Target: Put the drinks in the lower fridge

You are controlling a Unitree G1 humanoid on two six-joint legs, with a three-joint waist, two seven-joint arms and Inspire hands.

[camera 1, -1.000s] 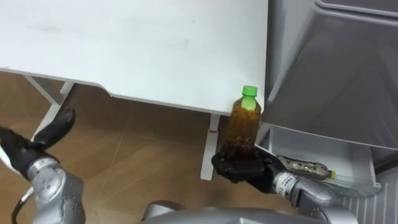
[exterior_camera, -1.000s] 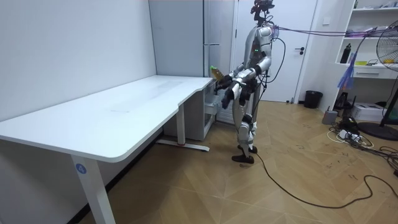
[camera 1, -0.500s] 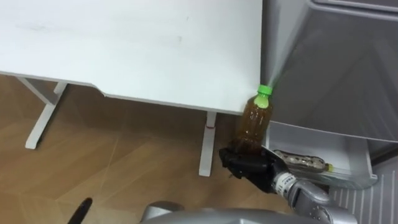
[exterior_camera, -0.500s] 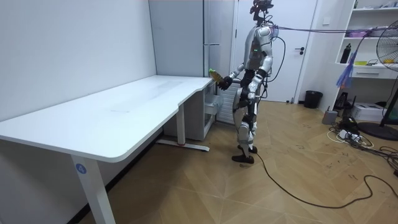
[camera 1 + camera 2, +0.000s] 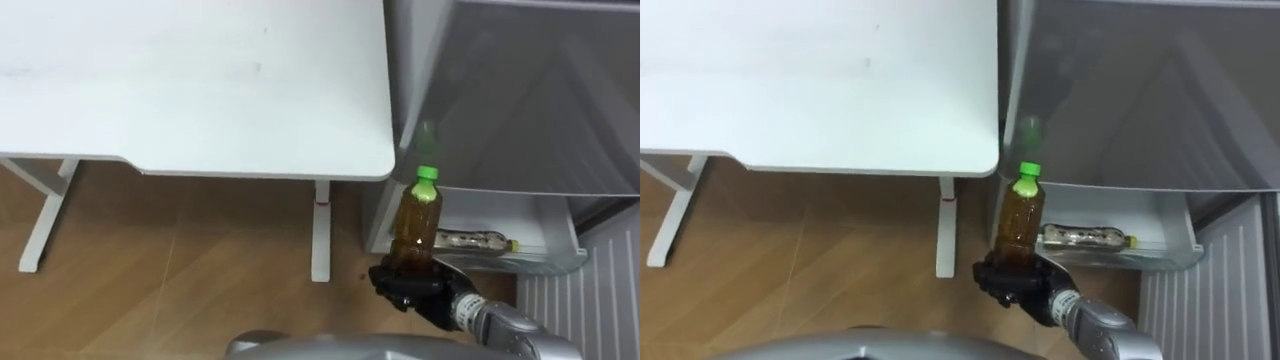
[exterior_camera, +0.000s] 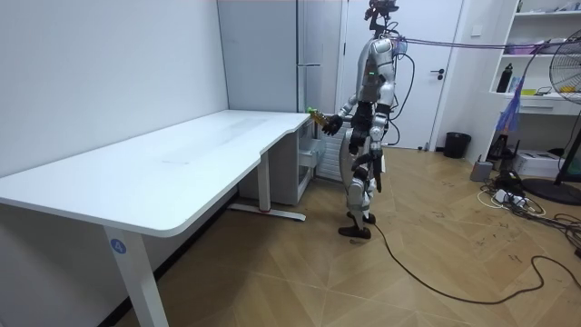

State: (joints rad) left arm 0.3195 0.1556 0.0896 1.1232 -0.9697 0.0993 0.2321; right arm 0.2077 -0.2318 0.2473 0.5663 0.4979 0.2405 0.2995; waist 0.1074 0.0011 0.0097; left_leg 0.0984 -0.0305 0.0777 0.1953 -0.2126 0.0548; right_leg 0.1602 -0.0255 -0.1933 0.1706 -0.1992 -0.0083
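bottle has moved right, past the counter corner, and is now held upright in front of the fridge, just above its open lower drawer. a second bottle lies there on its side. right robot hand is curled round the bottle's base.

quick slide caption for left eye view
The robot's right hand grips a green-capped bottle upright beside the white desk, before the open fridge drawer where a second bottle lies.
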